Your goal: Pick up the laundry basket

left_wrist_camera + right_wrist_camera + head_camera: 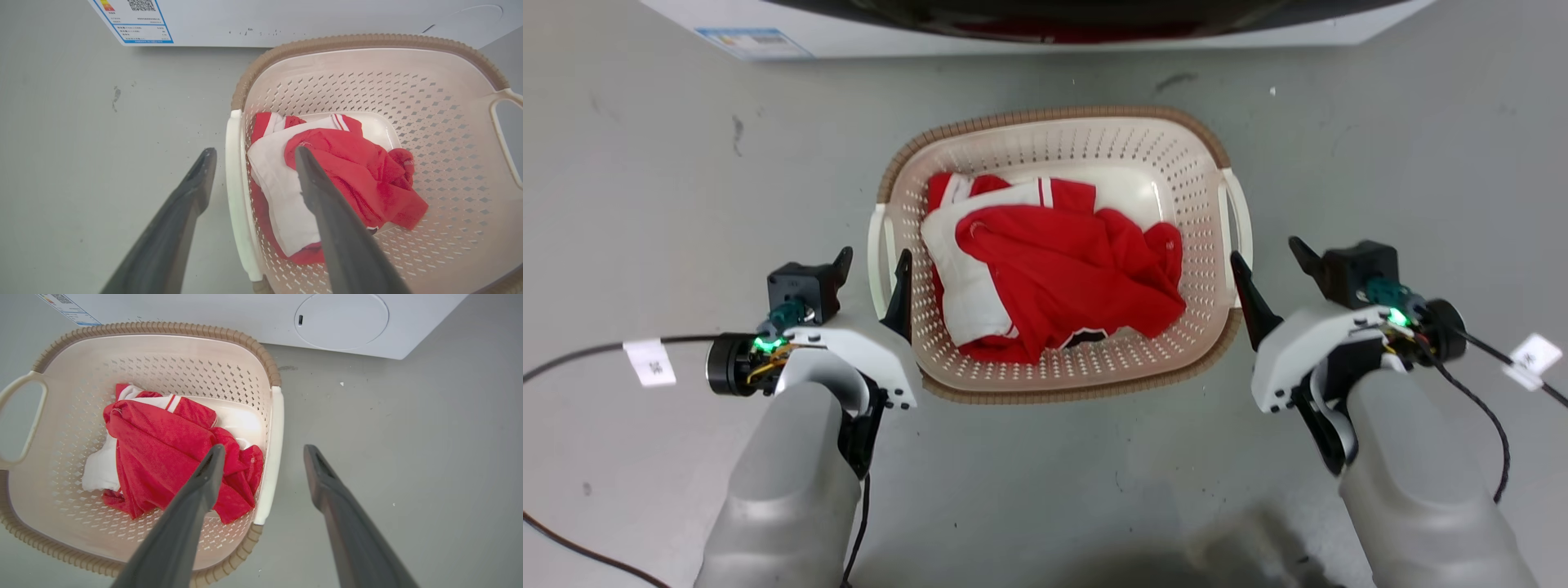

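Note:
The laundry basket [1054,114] stands on the grey floor in front of me, cream with perforated walls and a brown woven-look rim. Red and white clothes [1054,269] lie inside it. My left gripper [876,257] is open and straddles the basket's white left handle [233,183], one finger outside the wall and one over the inside. My right gripper [1263,250] is open and straddles the right handle [271,449] the same way. From the wrist views, the left gripper [255,151] and right gripper [264,448] hold nothing. How high the fingers hang above the handles is unclear.
A white washer [768,37] with a blue-edged label stands just behind the basket, its dark door at the top edge. Black cables with white tags [649,359] trail from both wrists across the floor to either side.

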Robot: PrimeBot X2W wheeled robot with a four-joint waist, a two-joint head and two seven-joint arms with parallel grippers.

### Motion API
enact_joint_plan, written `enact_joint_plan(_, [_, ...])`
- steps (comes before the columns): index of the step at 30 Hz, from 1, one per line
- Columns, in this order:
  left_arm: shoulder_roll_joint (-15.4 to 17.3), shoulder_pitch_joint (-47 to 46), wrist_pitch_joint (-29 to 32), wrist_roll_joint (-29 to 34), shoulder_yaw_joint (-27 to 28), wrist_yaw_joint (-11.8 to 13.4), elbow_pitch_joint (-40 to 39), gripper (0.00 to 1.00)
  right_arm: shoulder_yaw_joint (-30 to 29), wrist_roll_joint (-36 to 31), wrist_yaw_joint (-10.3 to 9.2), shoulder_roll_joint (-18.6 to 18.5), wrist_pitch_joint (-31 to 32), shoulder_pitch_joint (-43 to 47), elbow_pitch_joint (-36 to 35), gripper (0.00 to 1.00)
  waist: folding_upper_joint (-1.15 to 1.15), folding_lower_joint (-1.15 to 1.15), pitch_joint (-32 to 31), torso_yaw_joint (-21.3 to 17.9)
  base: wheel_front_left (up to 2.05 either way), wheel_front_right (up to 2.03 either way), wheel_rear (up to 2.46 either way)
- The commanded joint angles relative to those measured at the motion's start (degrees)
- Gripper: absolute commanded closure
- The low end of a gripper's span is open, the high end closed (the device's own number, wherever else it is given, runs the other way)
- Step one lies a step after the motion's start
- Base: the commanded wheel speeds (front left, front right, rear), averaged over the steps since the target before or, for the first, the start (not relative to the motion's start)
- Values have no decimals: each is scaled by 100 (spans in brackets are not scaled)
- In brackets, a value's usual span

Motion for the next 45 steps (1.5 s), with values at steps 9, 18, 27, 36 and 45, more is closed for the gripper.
enact_joint_plan(9, [132,-873,98,-290,-3,-75,1127,0,535,314,-3,4,145,-1011,1053,0,0,-1,491,-93,0,0,0])
enact_joint_plan(18, [272,-1667,308,-480,-161,-92,1878,0,962,614,-3,3,441,-1843,1967,0,0,-1,831,-124,0,0,0])
enact_joint_plan(27, [244,-1979,601,-831,-490,-91,2126,0,1283,1116,-3,2,646,-2274,2500,0,0,-1,990,-95,0,0,0])
enact_joint_plan(36, [206,-2020,727,-1207,-969,-92,2075,100,1802,1680,7,10,867,-2395,2601,100,0,-1,1017,-65,0,0,0])
enact_joint_plan(45, [190,-1966,928,-1682,-1505,-107,1921,100,2210,2134,25,60,932,-2405,2613,100,0,-1,927,-64,0,0,0])
